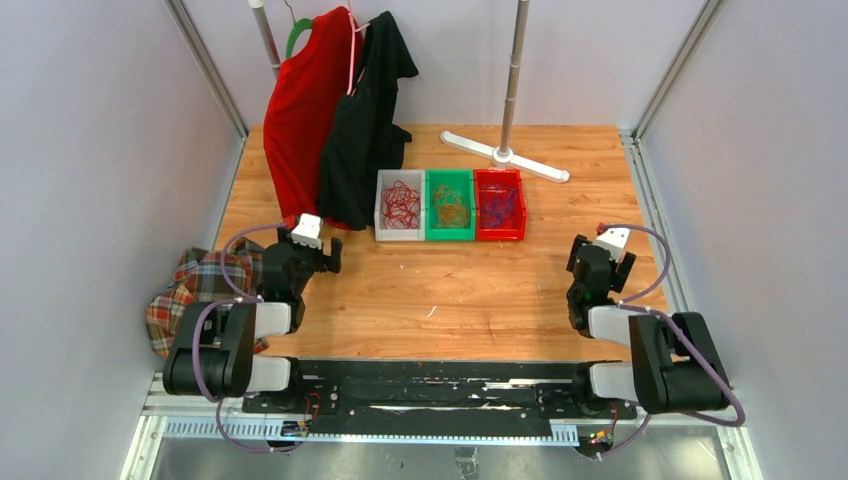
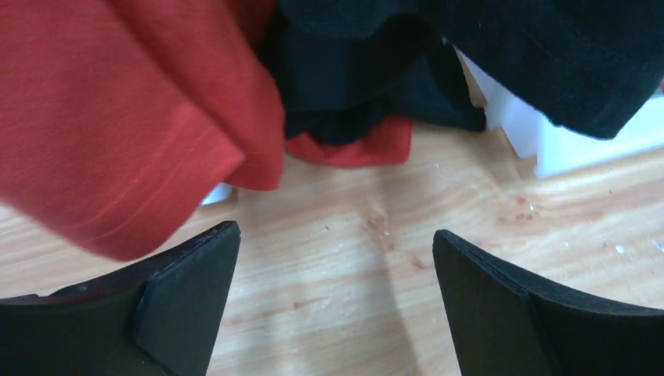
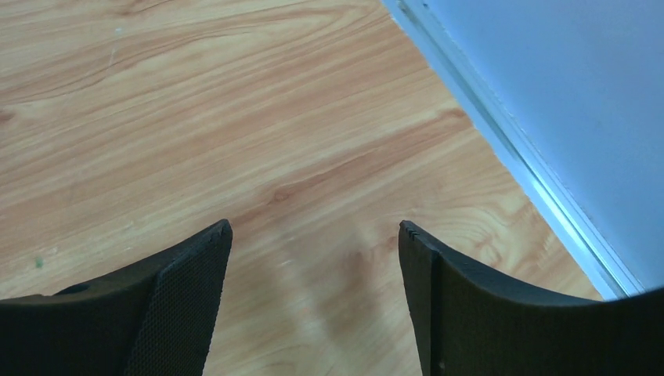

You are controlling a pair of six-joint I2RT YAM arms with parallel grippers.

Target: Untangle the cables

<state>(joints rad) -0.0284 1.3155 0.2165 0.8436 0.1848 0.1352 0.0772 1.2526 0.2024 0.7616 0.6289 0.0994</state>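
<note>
The cables lie sorted in three small bins at the table's middle back: red cables [image 1: 400, 203] in a white bin [image 1: 381, 210], orange cables [image 1: 450, 208] in a green bin [image 1: 450, 236], purple cables [image 1: 498, 205] in a red bin [image 1: 519, 205]. My left gripper [image 1: 330, 254] is open and empty at the left, near the hanging shirts; its wrist view shows bare wood between its fingers [image 2: 188, 298]. My right gripper [image 1: 592, 252] is open and empty at the right, over bare wood [image 3: 313, 235].
A red shirt [image 1: 305, 110] and a black shirt [image 1: 365, 125] hang on a rack at the back left, their hems close before the left gripper [image 2: 337, 235]. A rack stand [image 1: 505, 155] is at the back. A plaid cloth [image 1: 195, 285] lies at the left edge. Walls enclose the table.
</note>
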